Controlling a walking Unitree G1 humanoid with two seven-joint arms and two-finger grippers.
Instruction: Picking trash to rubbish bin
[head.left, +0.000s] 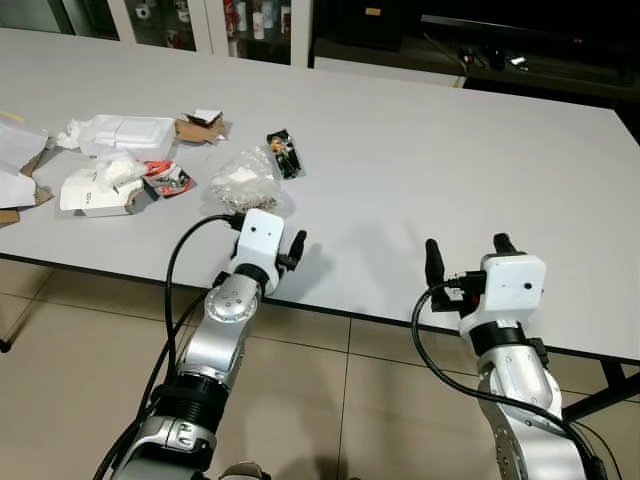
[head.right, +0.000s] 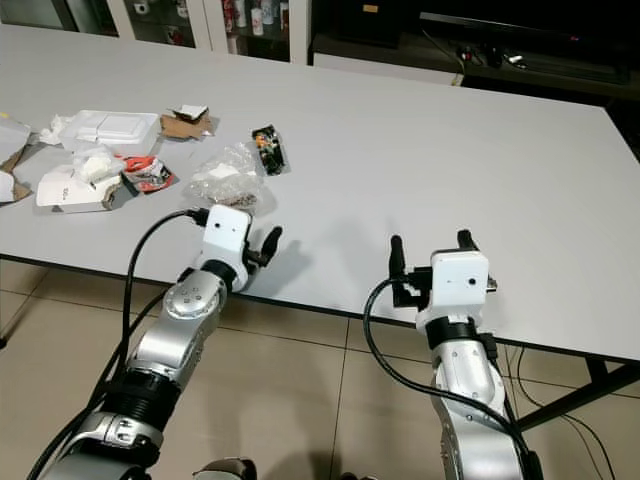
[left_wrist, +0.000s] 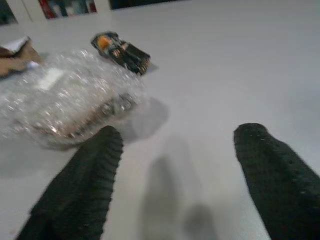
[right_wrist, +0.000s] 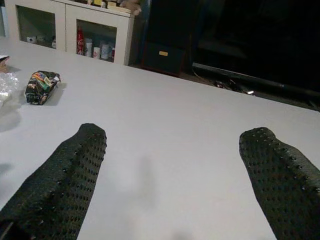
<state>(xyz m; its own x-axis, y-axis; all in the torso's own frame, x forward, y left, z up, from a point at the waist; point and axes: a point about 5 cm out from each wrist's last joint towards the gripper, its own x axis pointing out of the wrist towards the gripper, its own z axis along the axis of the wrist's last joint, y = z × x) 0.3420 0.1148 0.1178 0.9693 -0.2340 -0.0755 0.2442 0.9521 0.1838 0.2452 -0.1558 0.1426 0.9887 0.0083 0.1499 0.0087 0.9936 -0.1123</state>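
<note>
Trash lies on the left part of the white table (head.left: 450, 150): a crumpled clear plastic bag (head.left: 243, 178), a dark snack wrapper (head.left: 285, 153), a white carton (head.left: 92, 190), a red wrapper (head.left: 166, 180), a torn cardboard piece (head.left: 200, 127) and a white foam tray (head.left: 125, 132). My left gripper (left_wrist: 177, 132) is open over the table's front edge, just short of the plastic bag, with nothing between its fingers. My right gripper (head.left: 468, 245) is open and holds nothing, at the front edge further right, over bare tabletop.
Crumpled paper and cardboard (head.left: 18, 165) lie at the table's far left. Glass-door cabinets (head.left: 240, 20) and a dark unit (head.left: 500, 40) stand behind the table. Tiled floor (head.left: 330, 380) runs below its front edge.
</note>
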